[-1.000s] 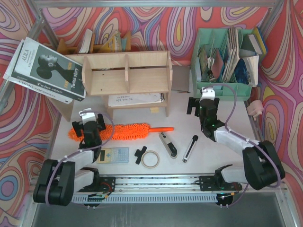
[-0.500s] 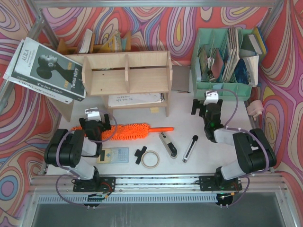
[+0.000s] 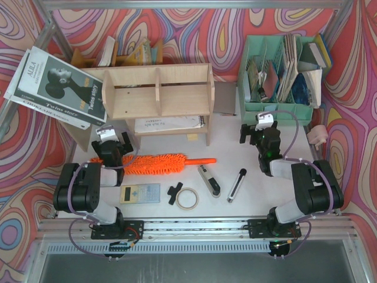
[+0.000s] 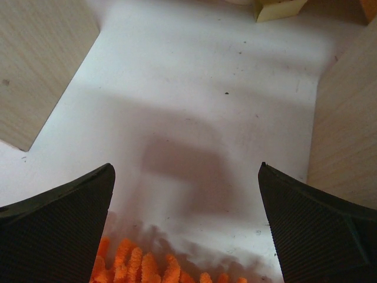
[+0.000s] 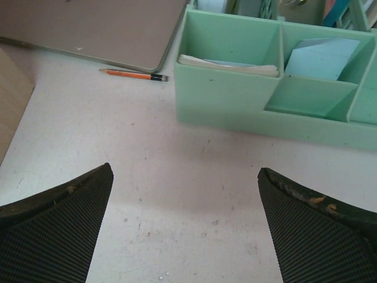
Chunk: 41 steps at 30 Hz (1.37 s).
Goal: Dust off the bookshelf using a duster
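Observation:
The plywood bookshelf (image 3: 158,88) stands at the back left on side legs. The orange fluffy duster (image 3: 156,163) lies on the table in front of it, its smooth handle (image 3: 200,161) pointing right. My left gripper (image 3: 109,144) is open and empty, just above the duster's left end; orange tufts (image 4: 147,265) show at the bottom of the left wrist view between the fingers (image 4: 59,230). My right gripper (image 3: 261,131) is open and empty over bare table in front of the mint organizer (image 3: 283,76).
A magazine (image 3: 56,88) leans at the left of the shelf. A calculator (image 3: 140,193), black clip (image 3: 175,193), tape roll (image 3: 188,199), box cutter (image 3: 208,180) and marker (image 3: 237,184) lie along the front. An orange pencil (image 5: 132,74) lies by the organizer (image 5: 265,100). Shelf legs (image 4: 41,65) flank the left gripper.
My left arm has folded back and its gripper has moved toward the shelf, past the duster's left end. My right gripper has pulled slightly right and back. The duster has not moved.

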Available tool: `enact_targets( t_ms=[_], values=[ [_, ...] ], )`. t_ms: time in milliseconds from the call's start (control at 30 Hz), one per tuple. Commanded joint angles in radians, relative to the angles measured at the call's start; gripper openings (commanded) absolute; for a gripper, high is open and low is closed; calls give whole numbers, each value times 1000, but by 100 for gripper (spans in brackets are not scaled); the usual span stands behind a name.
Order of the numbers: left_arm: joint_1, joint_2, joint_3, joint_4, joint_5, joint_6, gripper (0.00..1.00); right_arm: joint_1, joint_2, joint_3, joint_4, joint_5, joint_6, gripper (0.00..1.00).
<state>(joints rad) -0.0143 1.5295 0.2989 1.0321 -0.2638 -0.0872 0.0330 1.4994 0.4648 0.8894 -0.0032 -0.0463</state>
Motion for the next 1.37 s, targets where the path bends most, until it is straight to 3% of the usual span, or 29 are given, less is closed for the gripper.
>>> enact_targets(
  t_ms=[0,533,1333],
  values=[
    [8,-8,17,-47,-34,-41,98,-6,4,-10,16,-66,-10,99],
    [8,-5,32,-67,-37,-42,98,-22,185,-115,323,-63,15,99],
    [8,-3,44,-85,-23,-37,98,-22,181,-111,309,-63,14,99]
  ],
)
